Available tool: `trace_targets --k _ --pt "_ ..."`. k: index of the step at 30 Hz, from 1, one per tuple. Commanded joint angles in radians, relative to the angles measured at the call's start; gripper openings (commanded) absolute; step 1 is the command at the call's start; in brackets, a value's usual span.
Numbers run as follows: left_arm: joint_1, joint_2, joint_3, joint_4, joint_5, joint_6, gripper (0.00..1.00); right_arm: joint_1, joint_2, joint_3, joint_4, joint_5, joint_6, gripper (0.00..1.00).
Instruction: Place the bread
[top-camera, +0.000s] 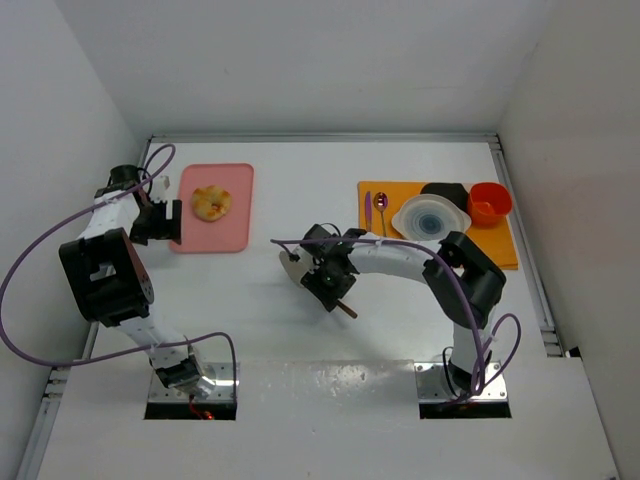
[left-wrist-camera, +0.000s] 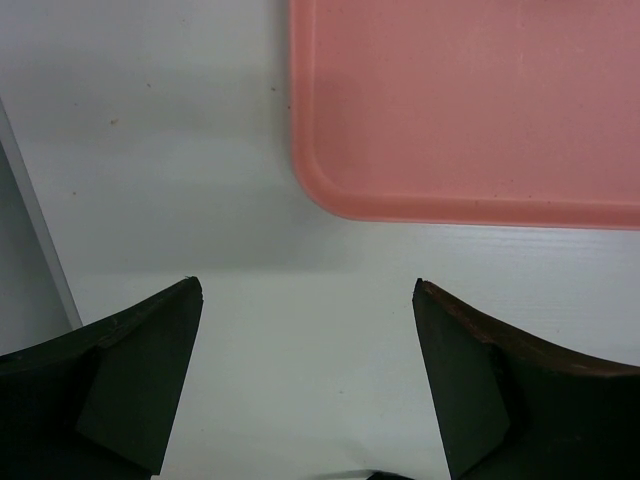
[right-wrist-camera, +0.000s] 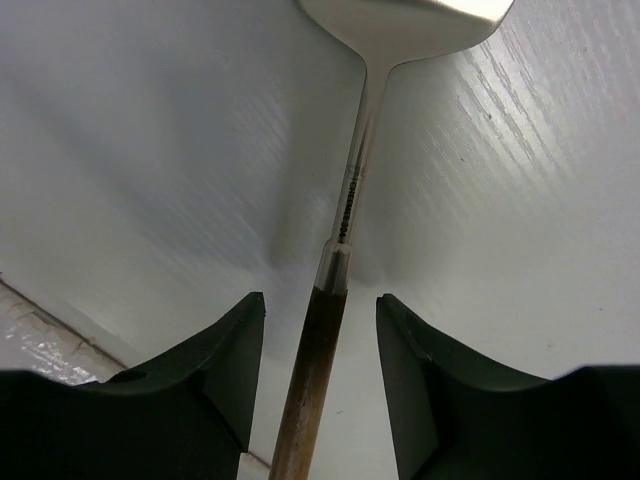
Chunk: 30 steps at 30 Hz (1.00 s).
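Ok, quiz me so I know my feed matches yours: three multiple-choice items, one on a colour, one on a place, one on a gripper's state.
1. What colour is the mat under the white bowl?
A. green
B. blue
C. orange

2. Where is the bread?
A. in the white bowl
B. on the pink tray
C. on the mat

3. The left gripper is:
A. open, gripping nothing
B. shut on the bread
C. shut on the tray's rim

Answers:
1 C: orange shows all round the bowl in the top view.
2 B: the bun lies on the tray, far from the bowl and mat.
3 A: the left wrist view shows its fingers wide apart, off the tray's corner.
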<state>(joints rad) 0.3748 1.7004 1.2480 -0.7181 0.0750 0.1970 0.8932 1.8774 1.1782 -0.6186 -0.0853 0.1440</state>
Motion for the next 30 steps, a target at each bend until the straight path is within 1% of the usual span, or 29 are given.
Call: trace_targets --k 1,3,4,5,10,15,17,20,22,23,25,26,28,29,30 --pt "0.001 0.005 0.033 0.000 0.019 -0.014 0.91 0.010 -0.011 -0.026 0.080 0.012 0.020 0.48" --pt "0.001 0.005 0.033 0.000 0.019 -0.014 0.91 0.009 -0.009 -0.035 0.094 0.019 0.023 0.45" --pt "0.001 0.005 0.033 0.000 0.019 -0.014 0.91 0.013 -0.009 -0.038 0.095 0.019 0.020 0.45" --pt "0.001 0.005 0.024 0.000 0.019 -0.014 0.91 0.015 -0.008 -0.037 0.099 0.019 0.022 0.42" --pt "0.001 -0.004 0.024 0.000 0.019 -0.014 0.91 0.026 -0.020 -0.046 0.120 0.032 0.017 0.42" --pt "0.001 -0.013 0.015 0.000 0.019 -0.014 0.91 0.026 -0.020 -0.042 0.117 0.041 0.020 0.37" --pt "0.001 -0.013 0.014 0.000 0.019 -0.014 0.91 0.026 -0.027 -0.046 0.120 0.047 0.022 0.37" --pt "0.001 -0.013 0.014 0.000 0.019 -0.014 0.91 0.024 -0.034 -0.052 0.119 0.059 0.020 0.31" --pt "0.001 -0.013 0.014 0.000 0.019 -0.014 0.91 0.026 -0.040 -0.057 0.114 0.065 0.017 0.24" --pt "0.001 -0.013 0.014 0.000 0.019 -0.014 0.91 0.021 -0.043 -0.052 0.109 0.067 0.014 0.17" --pt "0.001 -0.022 0.005 0.000 0.019 -0.014 0.91 0.026 -0.046 -0.048 0.093 0.070 0.008 0.11" --pt "0.001 -0.022 0.005 0.000 0.019 -0.014 0.90 0.029 -0.050 -0.029 0.065 0.071 -0.004 0.07" --pt "0.001 -0.022 0.005 0.000 0.019 -0.014 0.90 0.032 -0.050 -0.006 0.031 0.081 -0.017 0.02" --pt "0.001 -0.022 0.005 0.000 0.019 -0.005 0.90 0.038 -0.052 0.042 -0.048 0.102 -0.029 0.00" --pt "0.001 -0.022 0.005 0.000 0.008 -0.005 0.90 0.038 -0.047 0.063 -0.078 0.113 -0.030 0.00"
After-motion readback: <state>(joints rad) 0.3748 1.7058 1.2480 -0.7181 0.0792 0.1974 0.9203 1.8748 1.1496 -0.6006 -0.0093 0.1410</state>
